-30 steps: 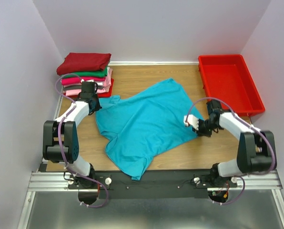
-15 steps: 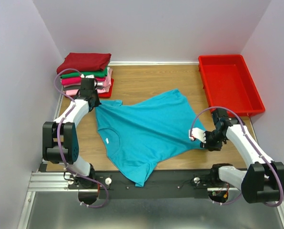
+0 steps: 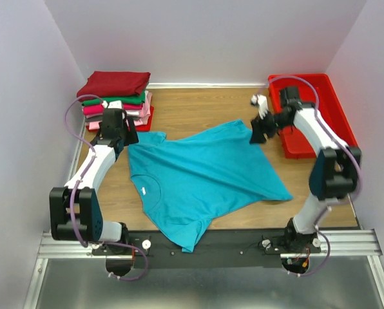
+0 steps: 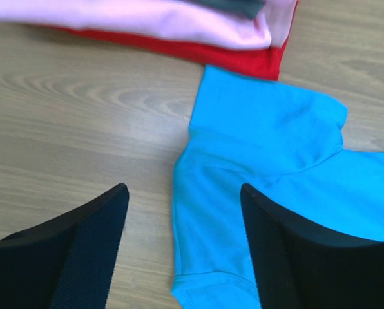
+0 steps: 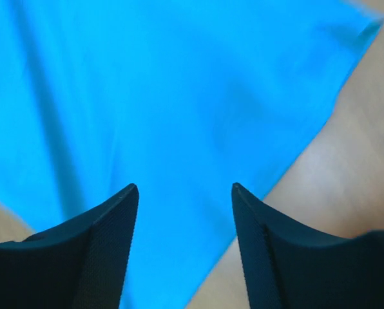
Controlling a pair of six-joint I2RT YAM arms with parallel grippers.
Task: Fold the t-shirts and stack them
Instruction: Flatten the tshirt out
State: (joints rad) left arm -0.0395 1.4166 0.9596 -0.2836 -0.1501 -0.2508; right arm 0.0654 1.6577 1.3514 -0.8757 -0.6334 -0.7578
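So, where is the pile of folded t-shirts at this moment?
In the top view, the folded pile sits in the far left corner of the table, just beyond the left gripper and the teal t-shirt.

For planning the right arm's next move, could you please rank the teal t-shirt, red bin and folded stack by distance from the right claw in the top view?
1. Teal t-shirt: its far right corner lies beneath the right claw.
2. Red bin: just right of it.
3. Folded stack: in the far left corner.
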